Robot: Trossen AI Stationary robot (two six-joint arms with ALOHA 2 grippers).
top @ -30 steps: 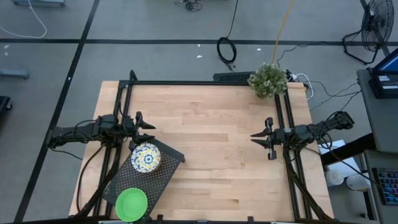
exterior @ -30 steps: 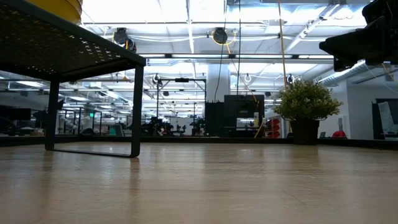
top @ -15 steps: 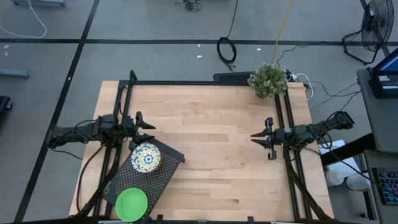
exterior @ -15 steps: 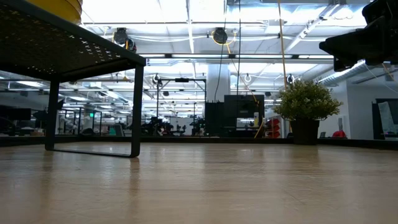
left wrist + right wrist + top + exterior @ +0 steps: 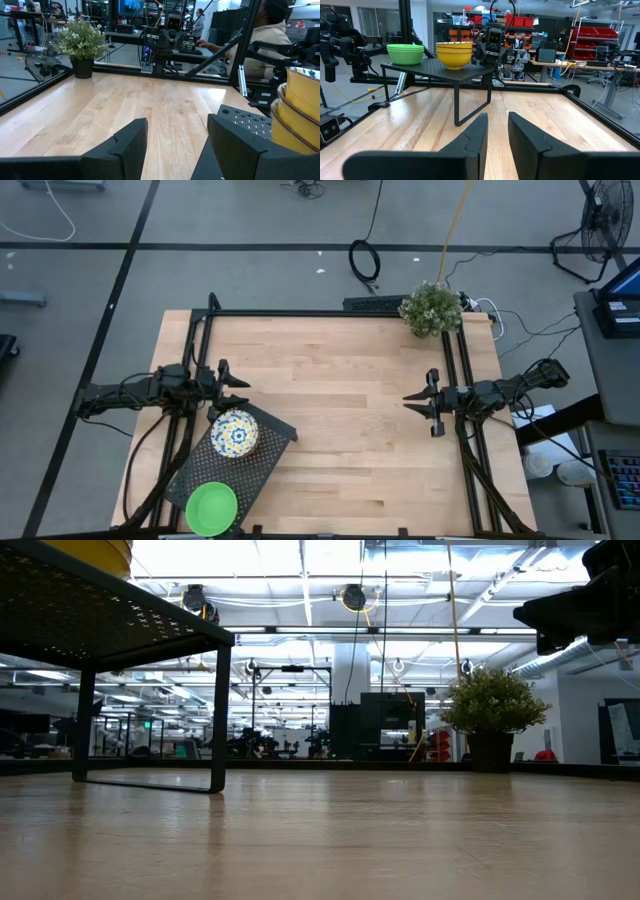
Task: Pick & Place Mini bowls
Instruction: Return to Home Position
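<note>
The mini bowls sit in two stacks on a raised black mesh tray (image 5: 262,448) at the table's near left corner. A floral stack with yellow outsides (image 5: 235,434) (image 5: 454,54) stands nearer the far end, a green stack (image 5: 212,507) (image 5: 405,53) nearer the near edge. Each stack rests by its base on the tray top. My left gripper (image 5: 237,386) (image 5: 177,127) hovers open just beyond the tray's far side, with the yellow bowl walls (image 5: 300,112) beside it. My right gripper (image 5: 412,402) (image 5: 498,120) hangs open above the table's right side, far from the bowls.
A potted plant (image 5: 431,308) stands at the far right corner. Black frame rails (image 5: 205,340) run along the left, right and far edges. Bare wood (image 5: 340,410) lies between the two arms. A seated person (image 5: 272,30) shows beyond the table.
</note>
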